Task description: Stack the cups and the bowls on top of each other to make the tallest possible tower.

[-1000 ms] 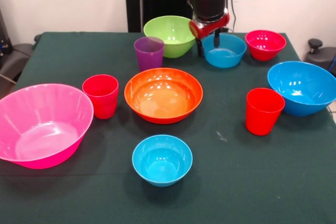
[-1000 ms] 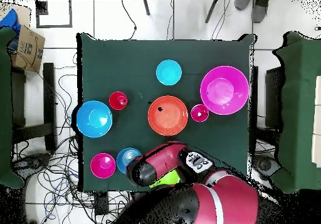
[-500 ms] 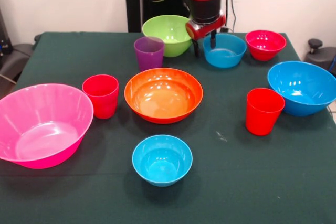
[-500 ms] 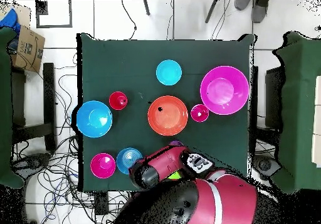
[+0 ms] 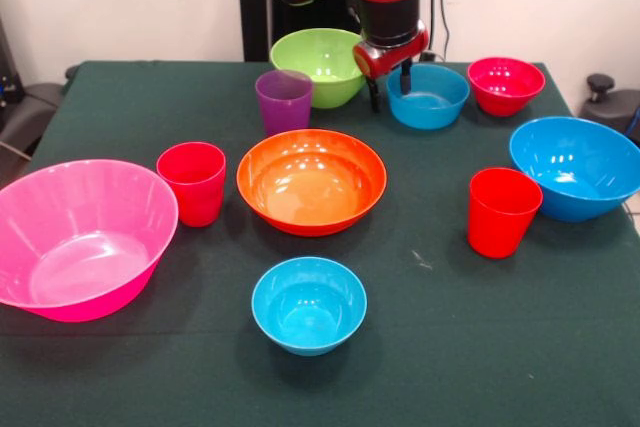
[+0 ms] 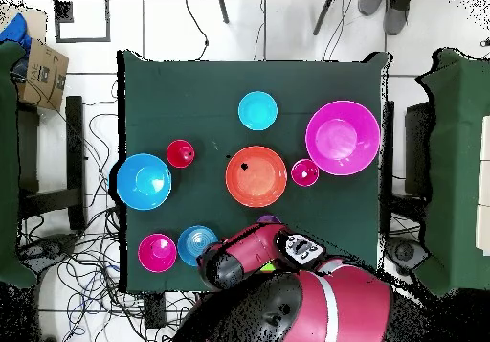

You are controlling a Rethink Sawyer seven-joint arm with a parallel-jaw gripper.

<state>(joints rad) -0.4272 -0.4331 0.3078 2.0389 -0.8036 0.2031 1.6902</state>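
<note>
Surface [image 5: 480, 347]: dark green cloth, ten pieces standing apart, none nested; no tower begun.

Bowls:
- Large pink bowl [image 5: 80, 237], front view's left edge, upright.
- Orange bowl [image 5: 311, 181], centre, upright.
- Small blue bowl [image 5: 308, 303], near side, in front of the orange one.
- Second small blue bowl [image 5: 428, 97], far side, between the lime and the red-magenta pieces.
- Lime green bowl [image 5: 318, 67], far side, largely hidden under the arm in the overhead view.
- Small red-magenta bowl [image 5: 505, 85], far right corner.
- Large blue bowl [image 5: 578, 167], right edge.

Cups:
- Red cup [image 5: 192, 182], just beside the orange bowl's left rim, apart from it.
- Second red cup [image 5: 503, 211], right of centre, near the large blue bowl.
- Purple cup [image 5: 284, 100], just in front of the lime green bowl.

Gripper [image 5: 390, 85]: down in the gap between lime green bowl and second small blue bowl; fingers parted, one at the blue bowl's left rim, the other outside it toward the lime bowl. Nothing held.

Step in hand, as judged: first pick, likely the second small blue bowl by its rim wall.

Next move calls for: closure on the rim wall between the fingers, a lift clear of the lime green bowl, then carriage to a chosen base piece.
</note>
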